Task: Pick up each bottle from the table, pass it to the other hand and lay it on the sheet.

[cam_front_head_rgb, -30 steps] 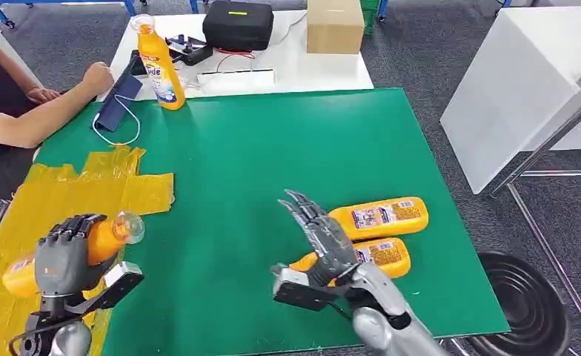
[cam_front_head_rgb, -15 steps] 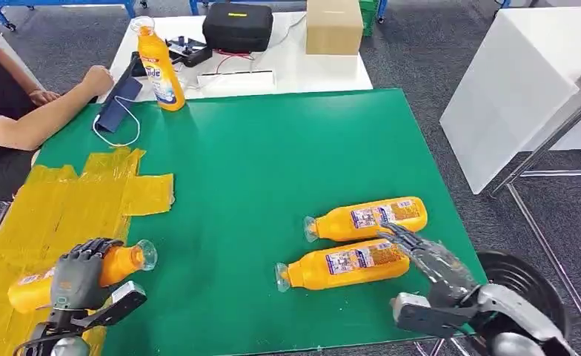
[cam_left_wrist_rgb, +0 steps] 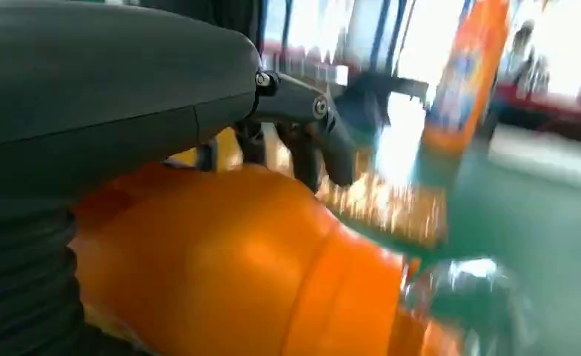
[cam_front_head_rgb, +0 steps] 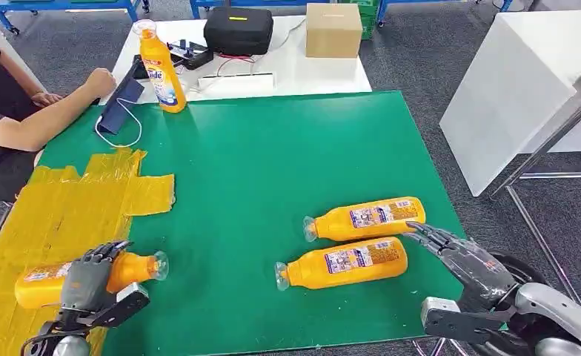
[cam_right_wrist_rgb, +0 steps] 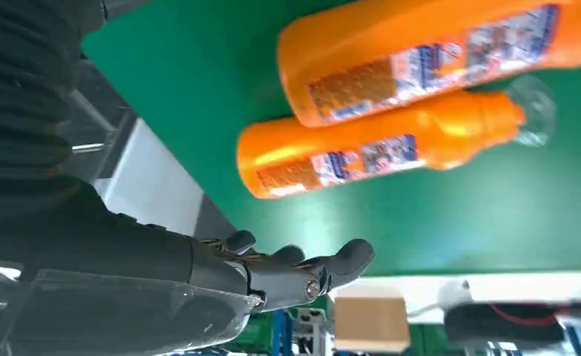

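On the yellow sheet your left hand grips one bottle, right hand spread empty beside two bottles left

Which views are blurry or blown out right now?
Left wrist view: motion-blurred and overexposed behind the held bottle, upright bottle smeared. Right wrist view: sharp on the hand, the two lying bottles blurred, background soft. Head view: evenly lit, crisp.

bottles orange | sheet yellow | mat green
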`<action>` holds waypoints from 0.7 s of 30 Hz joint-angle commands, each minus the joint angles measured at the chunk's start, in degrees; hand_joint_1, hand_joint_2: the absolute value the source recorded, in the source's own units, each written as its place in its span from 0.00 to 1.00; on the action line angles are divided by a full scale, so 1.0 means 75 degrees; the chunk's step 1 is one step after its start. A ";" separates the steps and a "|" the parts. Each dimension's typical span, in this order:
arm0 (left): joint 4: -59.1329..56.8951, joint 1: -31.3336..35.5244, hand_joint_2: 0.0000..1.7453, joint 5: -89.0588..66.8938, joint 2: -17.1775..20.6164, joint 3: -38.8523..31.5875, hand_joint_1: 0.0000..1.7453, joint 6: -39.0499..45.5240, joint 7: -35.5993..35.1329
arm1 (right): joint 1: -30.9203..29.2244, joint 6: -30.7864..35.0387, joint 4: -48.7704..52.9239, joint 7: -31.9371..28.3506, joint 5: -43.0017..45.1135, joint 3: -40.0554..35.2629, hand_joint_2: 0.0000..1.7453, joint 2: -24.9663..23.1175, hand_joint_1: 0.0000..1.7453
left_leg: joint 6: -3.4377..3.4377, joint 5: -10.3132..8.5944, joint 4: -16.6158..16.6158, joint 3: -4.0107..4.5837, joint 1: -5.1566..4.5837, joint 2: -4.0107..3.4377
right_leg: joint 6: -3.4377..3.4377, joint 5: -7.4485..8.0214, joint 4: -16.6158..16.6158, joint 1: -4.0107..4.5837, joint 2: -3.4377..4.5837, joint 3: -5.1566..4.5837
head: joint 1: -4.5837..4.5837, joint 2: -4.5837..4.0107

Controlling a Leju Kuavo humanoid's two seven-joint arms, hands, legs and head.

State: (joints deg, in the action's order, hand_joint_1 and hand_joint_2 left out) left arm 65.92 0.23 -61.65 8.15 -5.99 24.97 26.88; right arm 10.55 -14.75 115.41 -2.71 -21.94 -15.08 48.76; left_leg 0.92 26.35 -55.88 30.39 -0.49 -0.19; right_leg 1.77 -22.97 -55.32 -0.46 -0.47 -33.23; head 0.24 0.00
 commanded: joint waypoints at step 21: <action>0.0919 -0.0002 0.00 0.3998 -0.0394 0.0046 0.00 -0.3386 0.1367 | -0.2970 0.0394 -0.4555 0.0176 -0.1865 -0.2899 1.00 -0.2794 0.00 | -0.0010 0.0006 0.0008 -0.0011 0.0025 -0.0021 | -0.0003 0.0008 0.0022 0.0025 0.0027 0.0019 | 0.0006 0.0000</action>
State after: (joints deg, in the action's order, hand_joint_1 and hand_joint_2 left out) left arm 68.17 -0.01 -42.22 7.72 -3.50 8.18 34.42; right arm -5.43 -13.79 94.69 -1.88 -32.65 -28.89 36.61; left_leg 0.92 26.33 -55.89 30.51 -0.45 -0.16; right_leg 1.78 -22.98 -55.37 -0.42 -0.48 -33.29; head 0.28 0.00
